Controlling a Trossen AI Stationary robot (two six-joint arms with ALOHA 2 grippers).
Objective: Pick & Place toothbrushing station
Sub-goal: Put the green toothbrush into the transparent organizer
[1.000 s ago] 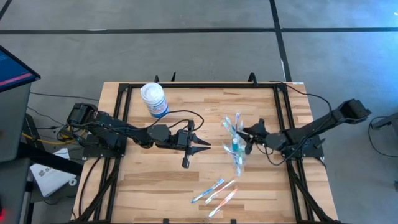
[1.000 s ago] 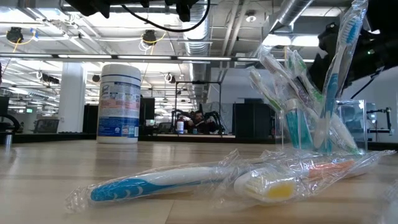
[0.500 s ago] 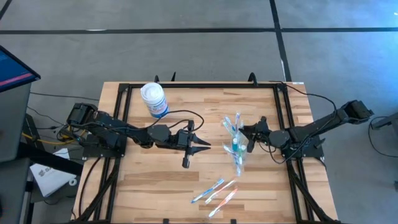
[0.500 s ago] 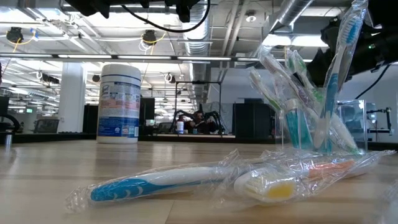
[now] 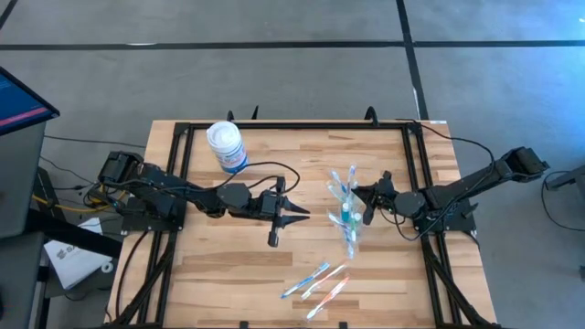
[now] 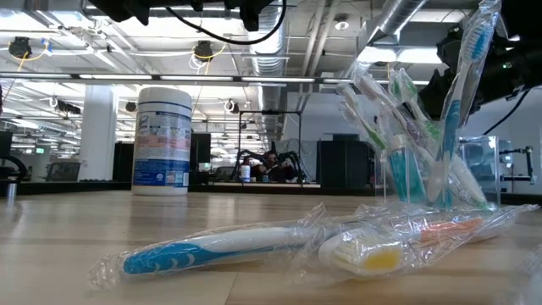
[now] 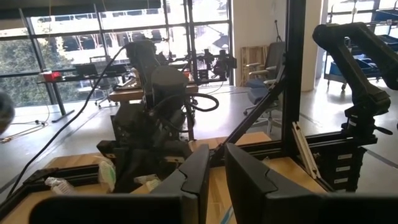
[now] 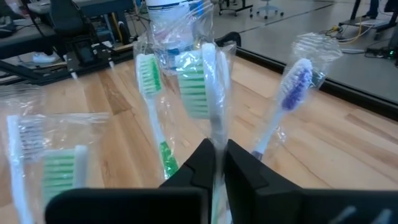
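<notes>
wooden table point(image 5: 228, 274) with both arms reaching toward its middle. the step in hand appears to be loading the clear cup point(image 6: 415, 182), which stands right of centre full of wrapped toothbrushes point(image 5: 345, 196); three more brushes point(image 5: 315, 281) lie near the front edge. right pincer point(image 8: 216, 163) sits at the cup, pinching a wrapped brush; a second earlier it stood wider. left pincer point(image 5: 291, 215) hangs mid-table, nearly pressed together, empty, unchanged. next move likely calls for settling this brush, then fetching a loose one.
</notes>
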